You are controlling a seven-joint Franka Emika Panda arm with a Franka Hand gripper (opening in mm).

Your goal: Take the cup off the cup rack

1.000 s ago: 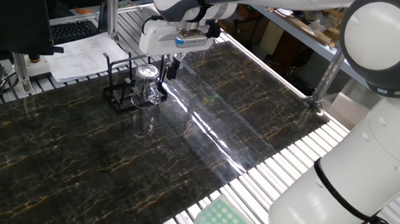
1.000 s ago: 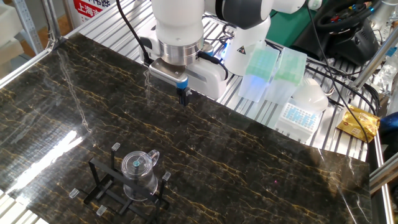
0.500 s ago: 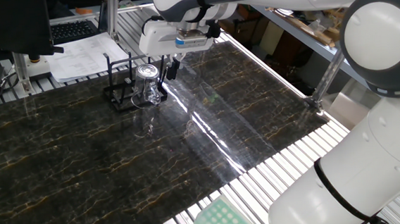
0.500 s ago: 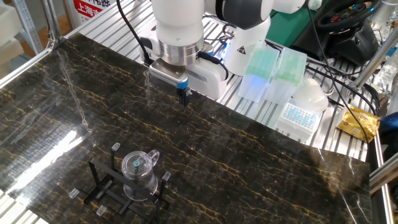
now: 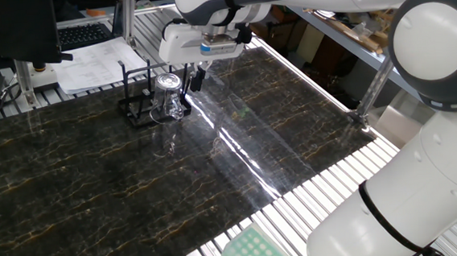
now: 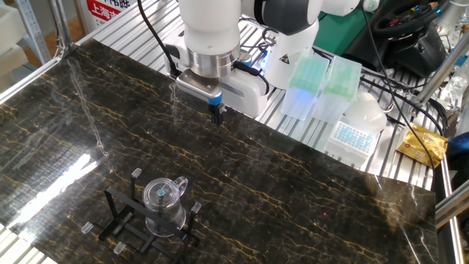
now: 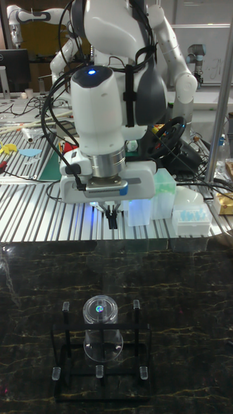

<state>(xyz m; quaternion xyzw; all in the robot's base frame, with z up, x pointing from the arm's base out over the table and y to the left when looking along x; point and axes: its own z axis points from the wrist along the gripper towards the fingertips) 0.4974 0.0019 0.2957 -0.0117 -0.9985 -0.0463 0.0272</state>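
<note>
The clear glass cup (image 5: pixel 170 95) (image 6: pixel 163 206) (image 7: pixel 101 326) sits on the black wire cup rack (image 5: pixel 135 112) (image 6: pixel 116 210) (image 7: pixel 64 370), among its upright pegs, near one edge of the dark marble table. My gripper (image 5: pixel 195 79) (image 6: pixel 217 114) (image 7: pixel 111 217) hangs above the table, beside the rack and apart from it. It points straight down and touches neither cup nor rack. Its two dark fingers are pressed together with nothing between them.
Pipette tip boxes (image 6: pixel 308 83) and a white box (image 6: pixel 353 134) stand on the slatted bench beside my arm's base, with a yellow packet (image 6: pixel 421 144) further right. Papers (image 5: pixel 95 61) and a monitor (image 5: pixel 12 30) lie just past the rack.
</note>
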